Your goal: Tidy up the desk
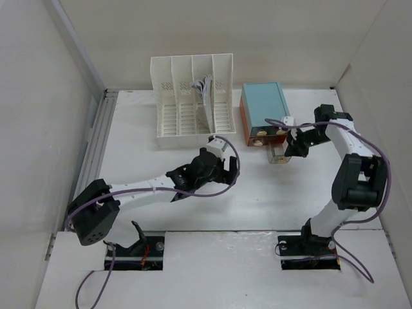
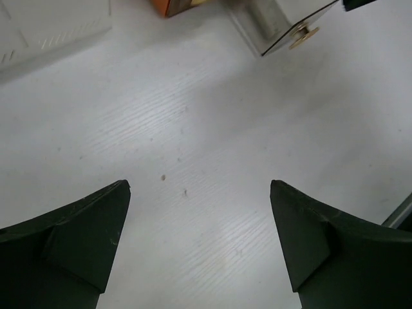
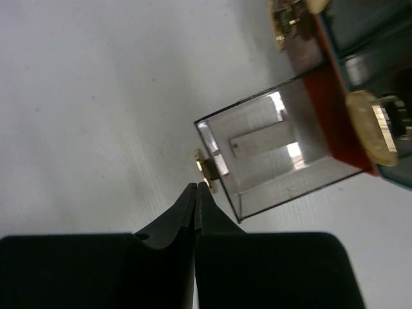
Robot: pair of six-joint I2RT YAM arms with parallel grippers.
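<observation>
The right gripper (image 3: 196, 188) is shut tight at the gold knob (image 3: 207, 168) of the clear drawer (image 3: 277, 154), maybe to slide it, while the left gripper (image 2: 199, 187) hangs wide open and empty over the white desk (image 2: 193, 116).

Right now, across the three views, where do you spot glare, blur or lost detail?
Top external: even soft light, only faint shadows on the desk. Left wrist: desk grain sharp, left gripper dark. Right wrist: glare inside the clear drawer, brass knob at right blurred, right gripper featureless black.
</observation>
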